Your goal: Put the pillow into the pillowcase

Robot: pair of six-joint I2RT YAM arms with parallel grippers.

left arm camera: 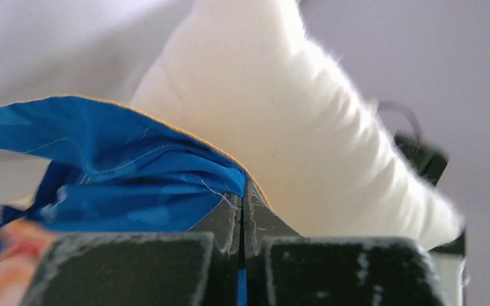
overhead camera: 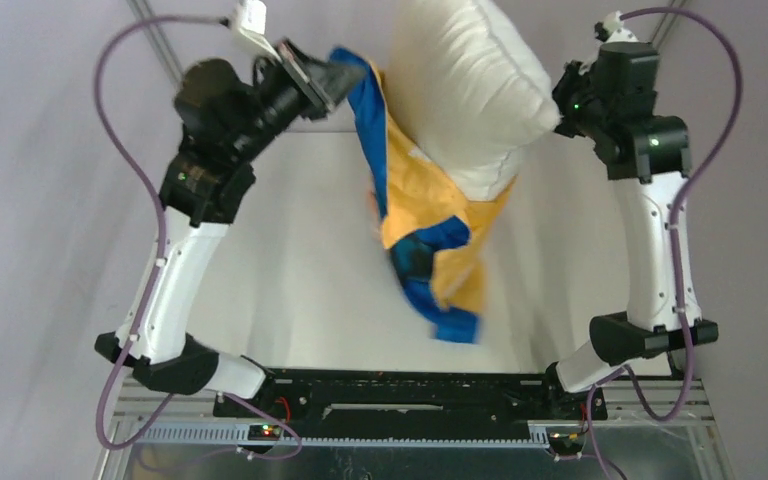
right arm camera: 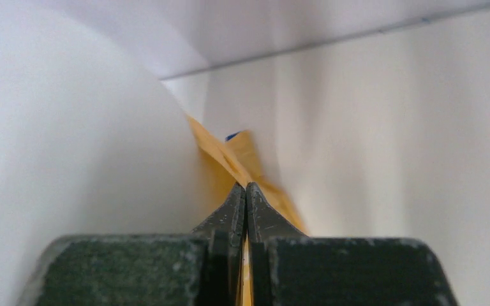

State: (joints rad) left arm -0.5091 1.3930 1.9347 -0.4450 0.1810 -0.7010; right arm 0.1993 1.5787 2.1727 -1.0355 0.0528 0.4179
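Top external, near edge: I see both arm bases on a black rail [overhead camera: 410,385], with purple-grey cables [overhead camera: 120,200] looping outward.
Table [overhead camera: 290,280]: pale and plain, with a bare lilac-grey room on either side.
Pillowcase [overhead camera: 420,200]: it hangs between the two grippers, orange-yellow with blue folds. Its blurred tail droops toward me, and I cannot tell if it touches the table.
Pillow [overhead camera: 470,90]: white and plump, its lower end sits in the pillowcase mouth and the rest sticks out at the far side.
Left gripper [left arm camera: 242,197]: jaws pinched together on the blue hem, with the pillow just beyond.
Right gripper [right arm camera: 245,191]: jaws clamped on the orange edge, with the pillow bulging against their left side.
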